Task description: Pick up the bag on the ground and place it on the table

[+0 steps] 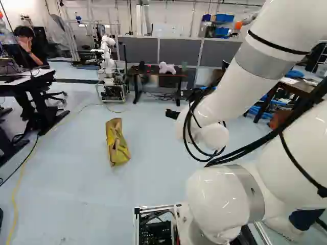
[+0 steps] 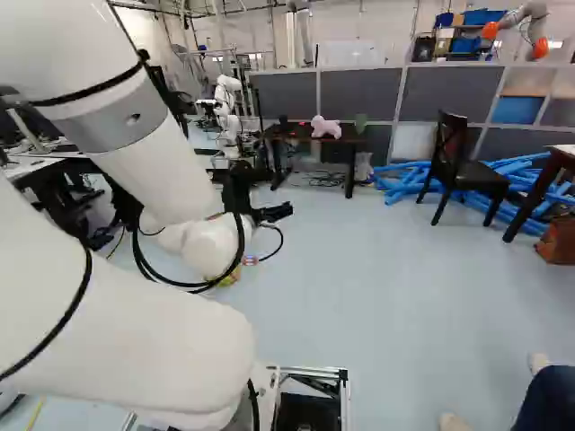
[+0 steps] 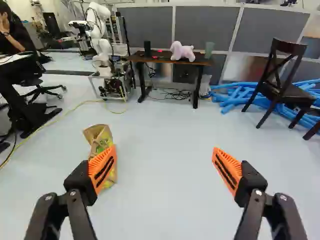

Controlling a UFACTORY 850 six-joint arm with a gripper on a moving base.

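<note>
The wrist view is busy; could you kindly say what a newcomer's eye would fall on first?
Probably the tool, open in the foreground with orange pads. Next, the yellow and brown bag on the floor, partly behind one pad, then the pink plush toy on the table ahead.

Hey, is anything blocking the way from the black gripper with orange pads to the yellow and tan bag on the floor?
Nothing visible stands between the gripper and the bag. Only pale floor shows between them, though one gripper finger hides part of the bag.
</note>
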